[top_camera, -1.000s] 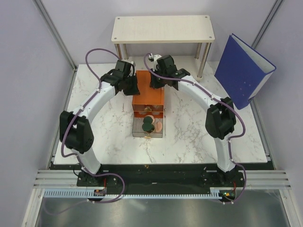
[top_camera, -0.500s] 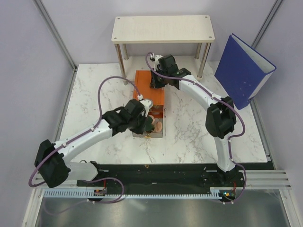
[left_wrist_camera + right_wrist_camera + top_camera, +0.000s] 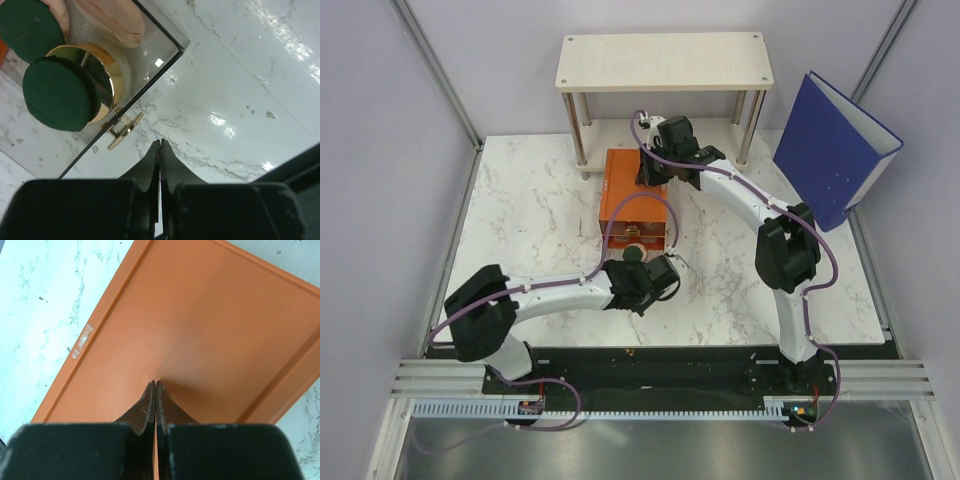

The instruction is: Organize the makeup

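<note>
Left wrist view: a dark green disc [image 3: 57,94] lies on the round gold compact [image 3: 105,75]. A second green disc [image 3: 30,27] and the peach-pink discs [image 3: 117,22] lie beside it in the clear drawer [image 3: 155,67], which is pulled out toward 6 o'clock from the orange box [image 3: 200,330]. I can't find the tube or stick.

I judge the sorting mostly done, with the drawer left to shut.

My left gripper [image 3: 160,142] is pinched together and empty, the gold knob [image 3: 122,131] near at its 10 o'clock. The right gripper [image 3: 156,384], also pinched together, touches the box top.

The blue binder [image 3: 830,150] at 2 o'clock stands well apart from the box, but the shelf at 12 is right behind the box.
</note>
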